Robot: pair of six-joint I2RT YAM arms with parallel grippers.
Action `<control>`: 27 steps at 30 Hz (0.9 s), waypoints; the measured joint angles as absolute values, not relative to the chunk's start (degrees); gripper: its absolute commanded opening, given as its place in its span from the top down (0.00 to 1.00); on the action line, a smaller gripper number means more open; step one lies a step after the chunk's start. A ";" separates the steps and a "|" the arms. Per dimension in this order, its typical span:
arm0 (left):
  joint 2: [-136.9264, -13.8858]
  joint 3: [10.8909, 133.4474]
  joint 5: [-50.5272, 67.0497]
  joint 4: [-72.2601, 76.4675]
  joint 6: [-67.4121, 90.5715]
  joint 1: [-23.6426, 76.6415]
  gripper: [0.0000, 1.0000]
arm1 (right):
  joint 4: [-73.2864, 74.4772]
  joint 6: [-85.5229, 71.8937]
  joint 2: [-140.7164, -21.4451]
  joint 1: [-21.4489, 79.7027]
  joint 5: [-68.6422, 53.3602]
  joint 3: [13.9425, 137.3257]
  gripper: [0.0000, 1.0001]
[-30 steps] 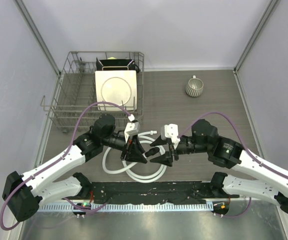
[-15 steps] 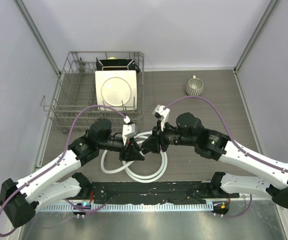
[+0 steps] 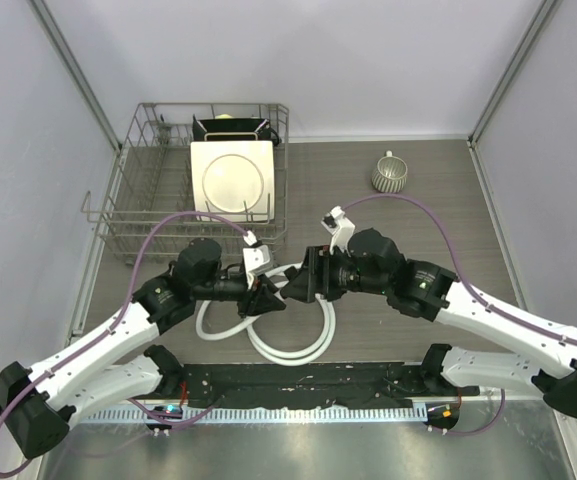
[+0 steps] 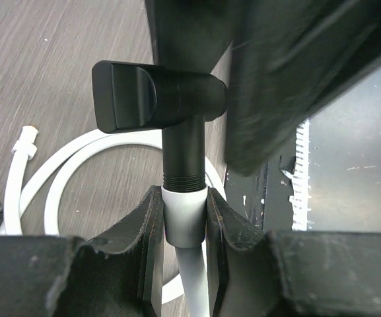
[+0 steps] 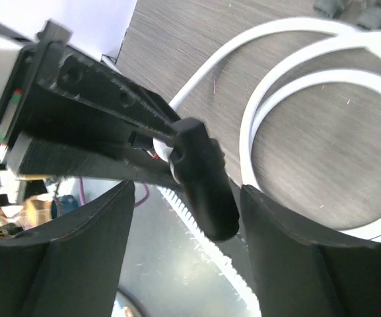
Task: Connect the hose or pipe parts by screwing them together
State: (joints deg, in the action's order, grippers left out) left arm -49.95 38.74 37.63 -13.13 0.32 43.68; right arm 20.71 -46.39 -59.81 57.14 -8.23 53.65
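My left gripper [image 4: 185, 206] is shut on the white end connector [image 4: 185, 221] of the white hose, held upright. The black T-shaped fitting [image 4: 157, 96] sits on top of that connector, with a band of its thread showing above the white collar. The rest of the hose [image 3: 290, 348] lies coiled on the table below. Its other end connector [image 4: 24, 142] rests loose on the wood. My right gripper [image 5: 189, 238] faces the left one, open, its jaws on either side of the black fitting [image 5: 203, 188] with gaps on both sides. In the top view the grippers [image 3: 286, 292] meet above the coil.
A wire dish rack [image 3: 138, 200] with a white plate [image 3: 233, 180] stands at the back left. A ribbed cup [image 3: 389, 174] sits at the back right. A black mat [image 3: 298, 385] runs along the near edge, between the arm bases.
The right arm has swung left to the fitting, closed on it and turned its wrist, and its jaws now stand open around it. The left gripper kept its grip and shifted slightly left.
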 measured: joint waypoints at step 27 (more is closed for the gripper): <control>-52.38 39.53 52.03 -11.20 3.03 43.16 1.00 | 21.61 51.09 -35.48 57.30 -26.59 41.25 0.18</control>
